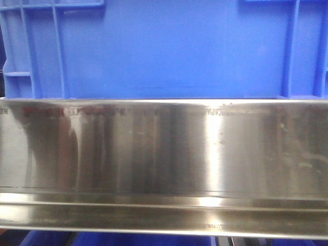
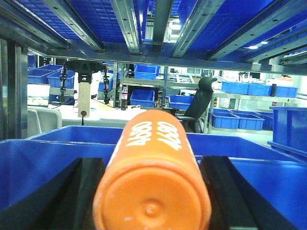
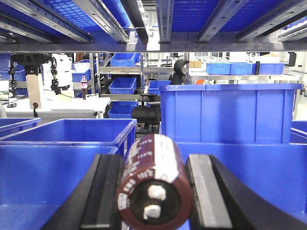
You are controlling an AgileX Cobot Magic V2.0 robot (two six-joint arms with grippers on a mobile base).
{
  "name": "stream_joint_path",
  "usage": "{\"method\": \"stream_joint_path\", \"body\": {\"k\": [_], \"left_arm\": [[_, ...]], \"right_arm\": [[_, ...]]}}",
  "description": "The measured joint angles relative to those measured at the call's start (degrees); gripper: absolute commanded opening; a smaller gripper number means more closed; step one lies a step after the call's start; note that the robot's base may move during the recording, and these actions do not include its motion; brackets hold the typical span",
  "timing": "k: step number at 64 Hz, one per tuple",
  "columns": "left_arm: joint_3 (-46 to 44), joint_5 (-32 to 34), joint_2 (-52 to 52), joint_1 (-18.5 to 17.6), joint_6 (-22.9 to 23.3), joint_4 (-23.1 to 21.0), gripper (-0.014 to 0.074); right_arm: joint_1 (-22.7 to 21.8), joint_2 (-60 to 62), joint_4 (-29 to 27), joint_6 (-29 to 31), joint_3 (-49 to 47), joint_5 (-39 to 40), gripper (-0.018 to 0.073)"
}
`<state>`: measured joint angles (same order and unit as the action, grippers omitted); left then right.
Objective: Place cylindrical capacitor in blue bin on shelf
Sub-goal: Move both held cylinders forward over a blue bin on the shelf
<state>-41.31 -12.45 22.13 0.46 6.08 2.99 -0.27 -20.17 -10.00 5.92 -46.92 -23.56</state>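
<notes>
The right pincer [image 3: 151, 189] is pinching the capacitor [image 3: 152, 167], a dark brown can lying lengthwise between the two black fingers [image 3: 103, 191], its two-terminal end facing the camera. Below and ahead of it is a blue bin [image 3: 48, 172]. Its far wall stands just beyond the can, so the pincer seems to hang over the bin's open top, inside the shelf tier and past its front edge.

The left pincer [image 2: 152, 194] is pressed onto an orange cylinder [image 2: 153, 158] printed 4680, held over another bin [image 2: 38, 163].

As I judge it, the carry and reach are done. What is left is lowering, letting go, and backing out over the front edge.

Room is tight upward: the underside rails [image 3: 158, 21] of the next tier run close overhead. To the right a taller bin [image 3: 230, 115] walls off that side, while the left side is lower and more open. From the front, only the shelf [image 1: 164, 154] with its mirror-like rail and a bin's wall above it show, with neither arm in sight.
</notes>
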Motion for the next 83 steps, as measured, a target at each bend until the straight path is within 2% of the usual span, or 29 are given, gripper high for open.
{"method": "stream_joint_path", "body": {"k": [40,47,51,59,61,64,75,83], "left_arm": [[0.0,0.0,0.0,0.0,0.0,0.0,-0.0111],[-0.53,-0.83,0.92,-0.12,0.0,-0.38,-0.0111],[-1.85,-2.15,3.14,-0.89,0.0,-0.62,-0.0111],[-6.82,-3.44,10.72,-4.6,-1.77,-0.93,-0.0111],[-8.83,-3.69,13.72,-7.28,-3.2,-1.02,-0.0111],[-11.12,-3.67,17.27,-9.94,-4.74,-1.17,-0.0111],[-17.93,-3.79,28.88,-20.16,-6.57,-1.4,-0.0111],[-22.34,-4.12,37.32,-24.35,-6.79,-1.4,-0.0111]], "right_arm": [[0.0,0.0,-0.1,0.0,0.0,-0.48,-0.0162],[0.0,-1.09,-3.0,0.22,-0.11,-1.98,-0.0162],[0.27,-2.79,-6.62,2.44,-0.79,-2.91,-0.0162],[1.78,-8.5,-15.64,11.21,-2.83,-4.87,-0.0162],[2.47,-10.85,-18.37,14.81,-3.63,-5.15,-0.0162],[3.22,-13.28,-20.3,16.55,-4.56,-5.48,-0.0162],[6.86,-22.57,-22.54,19.87,-9.83,-5.57,-0.0162],[11.0,-29.85,-22.68,20.79,-14.72,-5.57,-0.0162]]}}
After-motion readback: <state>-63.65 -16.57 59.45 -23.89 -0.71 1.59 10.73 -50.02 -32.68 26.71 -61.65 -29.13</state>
